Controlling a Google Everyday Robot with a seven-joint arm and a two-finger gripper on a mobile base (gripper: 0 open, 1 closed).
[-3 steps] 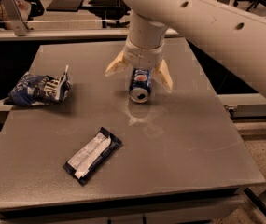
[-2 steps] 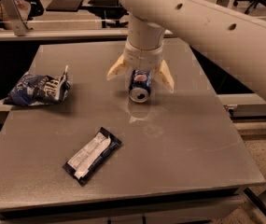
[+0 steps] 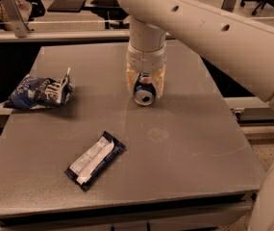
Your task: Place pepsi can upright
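The pepsi can [image 3: 144, 91] is blue with a silver end. It lies on its side on the grey table [image 3: 184, 148], its silver end facing the camera. My gripper [image 3: 145, 83] comes down from above at the table's back middle. Its two pale fingers [image 3: 131, 81] are closing on the can's left and right sides. The can's rear part is hidden behind the gripper.
A blue-and-white chip bag [image 3: 38, 91] lies at the table's left edge. A flat dark wrapper with a white label [image 3: 94, 160] lies at the front middle. My large white arm [image 3: 213, 28] spans the upper right. Desks and an office chair stand behind.
The fingers were splayed wide on either side of the can. They are now closing in on it. The can has stayed in place on the table.
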